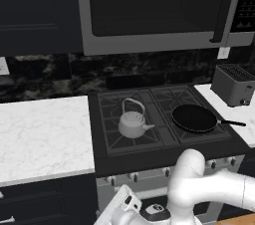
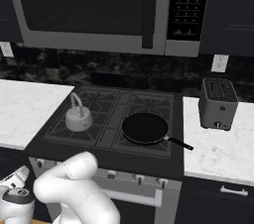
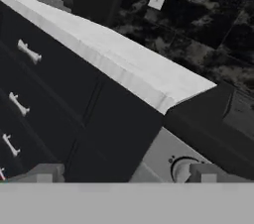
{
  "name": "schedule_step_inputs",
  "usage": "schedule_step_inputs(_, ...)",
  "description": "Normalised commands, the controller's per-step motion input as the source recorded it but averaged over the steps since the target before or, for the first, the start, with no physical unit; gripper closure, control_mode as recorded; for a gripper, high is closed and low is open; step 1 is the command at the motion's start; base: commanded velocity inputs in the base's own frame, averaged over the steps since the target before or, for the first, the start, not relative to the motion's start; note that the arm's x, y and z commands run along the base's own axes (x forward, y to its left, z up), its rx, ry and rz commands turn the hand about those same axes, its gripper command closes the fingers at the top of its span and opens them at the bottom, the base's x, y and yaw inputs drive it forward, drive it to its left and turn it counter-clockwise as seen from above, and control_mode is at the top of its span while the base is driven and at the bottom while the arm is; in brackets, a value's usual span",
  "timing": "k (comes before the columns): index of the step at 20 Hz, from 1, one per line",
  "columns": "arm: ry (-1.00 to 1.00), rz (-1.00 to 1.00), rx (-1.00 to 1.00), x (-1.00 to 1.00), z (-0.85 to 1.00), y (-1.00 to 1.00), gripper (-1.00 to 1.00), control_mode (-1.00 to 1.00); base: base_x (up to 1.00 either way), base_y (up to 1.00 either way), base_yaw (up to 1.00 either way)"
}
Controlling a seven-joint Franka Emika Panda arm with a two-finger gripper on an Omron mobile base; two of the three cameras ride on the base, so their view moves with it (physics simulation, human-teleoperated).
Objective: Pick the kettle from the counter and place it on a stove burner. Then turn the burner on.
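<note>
With the gripper low at the stove front, jaws apart and empty, I see a control knob just ahead. Beyond, the kettle already sits on the front-left stove burner, off the counter. Placement looks done; turning the burner on remains.

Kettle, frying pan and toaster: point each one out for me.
kettle (image 1: 132, 124), left base view, on its rounded body.
frying pan (image 1: 193, 118), left base view, on its black inside.
toaster (image 2: 218, 106), right base view, on its front face.
</note>
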Motion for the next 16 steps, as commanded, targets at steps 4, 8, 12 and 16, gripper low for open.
schedule_step_inputs(4, -0.35, -0.22, 0.66, -0.43, -0.20, -0.10, -1.00, -1.00, 0.00, 0.00, 0.00)
schedule_step_inputs(8, -0.27, -0.19, 0.58, -0.08, -0.06, 0.02, -1.00, -1.00, 0.00, 0.00, 0.00)
schedule_step_inputs(12, 0.00, -0.01, 0.02, 0.04, -0.02, 0.08, -1.00, -1.00, 0.00, 0.00, 0.00)
schedule_step_inputs(16, 0.00, -0.09, 0.00, 0.29, -0.10, 0.31, -1.00, -1.00, 0.00, 0.00, 0.00)
